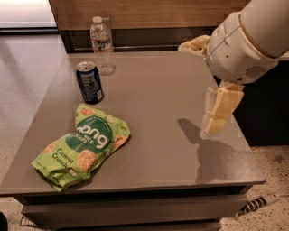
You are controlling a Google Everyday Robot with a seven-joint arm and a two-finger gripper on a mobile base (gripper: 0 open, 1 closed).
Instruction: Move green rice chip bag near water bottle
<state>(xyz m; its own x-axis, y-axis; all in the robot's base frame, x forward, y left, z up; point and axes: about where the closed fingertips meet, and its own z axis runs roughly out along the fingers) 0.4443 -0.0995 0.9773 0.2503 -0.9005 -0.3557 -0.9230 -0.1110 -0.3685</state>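
Note:
The green rice chip bag lies flat and crinkled on the front left of the grey table. The water bottle stands upright at the table's back left corner. My gripper hangs above the table's right side, far to the right of the bag. Its two cream fingers are spread wide: one finger points down toward the table and the other points left near the back edge. It holds nothing.
A dark blue soda can stands between the bag and the bottle, just in front of the bottle. A wooden wall panel runs behind the table. A dark cabinet stands to the right. A cable lies on the floor at the front right.

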